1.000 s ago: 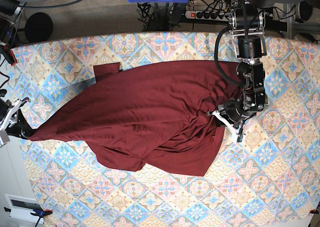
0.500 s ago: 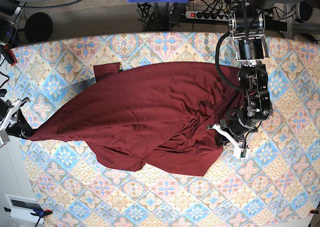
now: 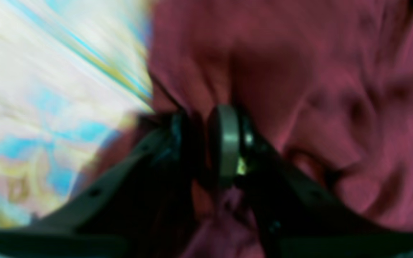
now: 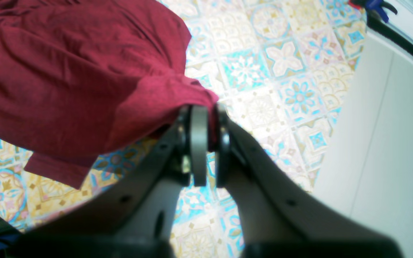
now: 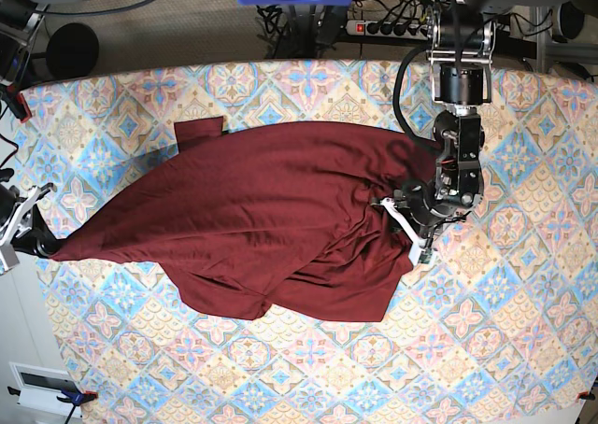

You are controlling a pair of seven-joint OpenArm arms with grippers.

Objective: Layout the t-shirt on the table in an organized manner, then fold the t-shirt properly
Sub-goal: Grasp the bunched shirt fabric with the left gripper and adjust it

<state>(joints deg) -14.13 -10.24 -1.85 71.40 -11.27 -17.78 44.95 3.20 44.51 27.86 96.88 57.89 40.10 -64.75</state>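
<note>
Cloth is lying crumpled across the middle of the tabletop [image 5: 523, 349]: the t-shirt [image 5: 271, 228] is stretching its long axis from the left edge of the base view to right of centre, still unfolded and creased.

At the far left, the right gripper [image 5: 37, 242] is pinching the shirt's drawn-out tip; its wrist view is showing the jaws closed on that fabric point [image 4: 206, 104], the patterned cover lying below.

Toward the right, the left gripper [image 5: 411, 237] is sitting over the bunched end, so that end is lying nearer this arm. Its wrist view is blurring badly: maroon folds are pressing around the jaws, but whether they are gripping I cannot tell. I judge the coming move depends on tensioning along that left-to-right axis.
</note>
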